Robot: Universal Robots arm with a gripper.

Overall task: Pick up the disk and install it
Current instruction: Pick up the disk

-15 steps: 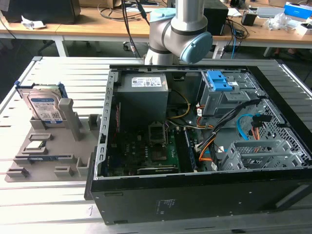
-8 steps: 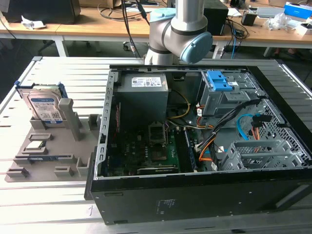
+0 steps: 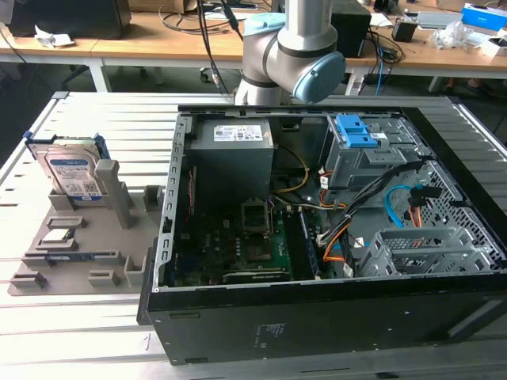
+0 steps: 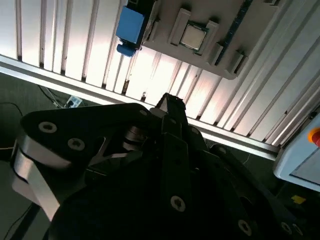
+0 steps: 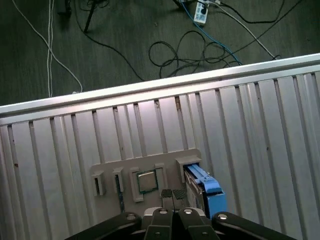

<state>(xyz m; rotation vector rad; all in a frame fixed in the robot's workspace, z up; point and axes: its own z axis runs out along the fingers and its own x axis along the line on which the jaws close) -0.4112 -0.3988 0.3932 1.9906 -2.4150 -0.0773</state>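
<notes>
The disk (image 3: 73, 174) stands on edge in a slot at the back of a grey fixture plate (image 3: 79, 257), at the exterior view's left, its white and blue label facing out. Both wrist views look down on it, showing its blue side rail (image 5: 204, 186) (image 4: 129, 26). My gripper (image 5: 172, 194) hangs well above the plate, beside the disk and apart from it. Its fingertips (image 4: 170, 102) are shut together with nothing between them.
A small square processor chip (image 5: 146, 181) lies in the plate next to the disk. The open computer case (image 3: 317, 229) takes up the middle and right of the slatted metal table (image 3: 87, 332), with a blue-latched drive cage (image 3: 358, 138) at its back. Cables lie on the floor (image 5: 200, 50).
</notes>
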